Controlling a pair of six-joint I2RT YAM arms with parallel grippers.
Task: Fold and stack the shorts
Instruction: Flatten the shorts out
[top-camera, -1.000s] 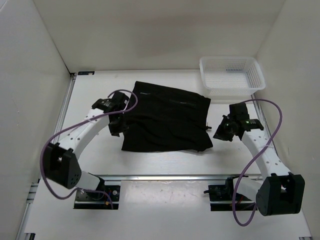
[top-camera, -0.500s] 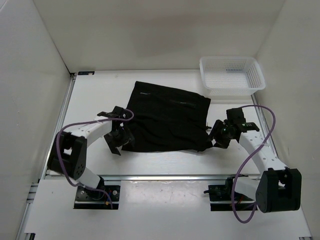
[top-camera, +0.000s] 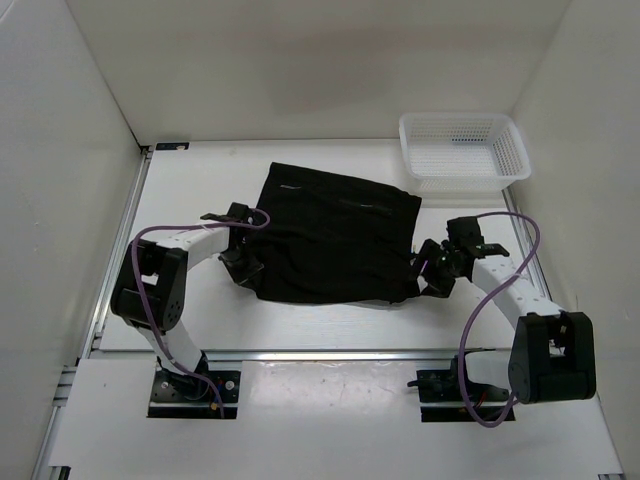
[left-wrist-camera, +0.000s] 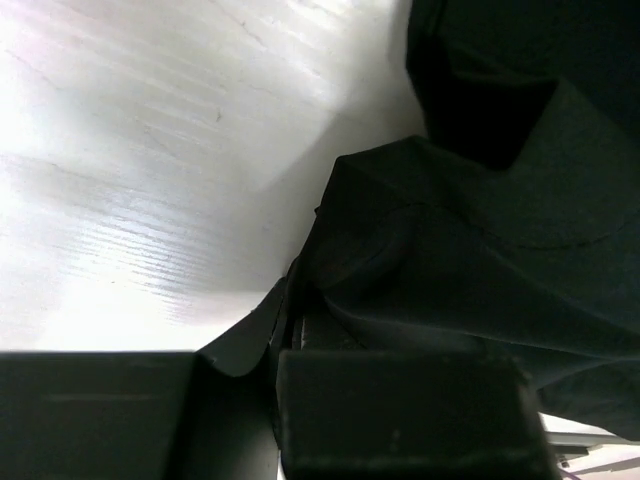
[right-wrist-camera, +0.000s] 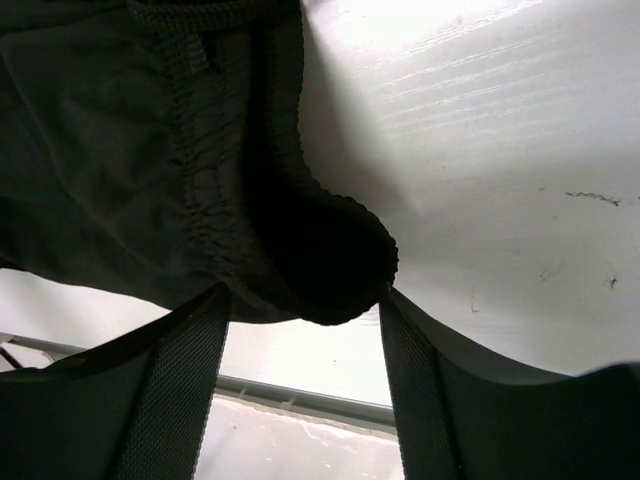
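The black shorts (top-camera: 335, 235) lie spread flat in the middle of the table. My left gripper (top-camera: 248, 268) sits low at their near left edge, shut on a fold of the cloth. In the left wrist view the shorts (left-wrist-camera: 480, 260) bunch up into the gripper (left-wrist-camera: 285, 335). My right gripper (top-camera: 428, 275) is at the near right corner, open. In the right wrist view the gathered waistband of the shorts (right-wrist-camera: 210, 200) curls down between the spread fingers (right-wrist-camera: 180, 370) of that gripper (right-wrist-camera: 305, 310).
A white mesh basket (top-camera: 462, 150) stands at the back right, just beyond the shorts. White walls close in the table on three sides, and a metal rail (top-camera: 320, 353) runs along the near edge.
The left arm has swung in and down to the shorts' near left edge and its gripper has closed on the cloth. The right gripper has opened and moved left to the shorts' right corner.
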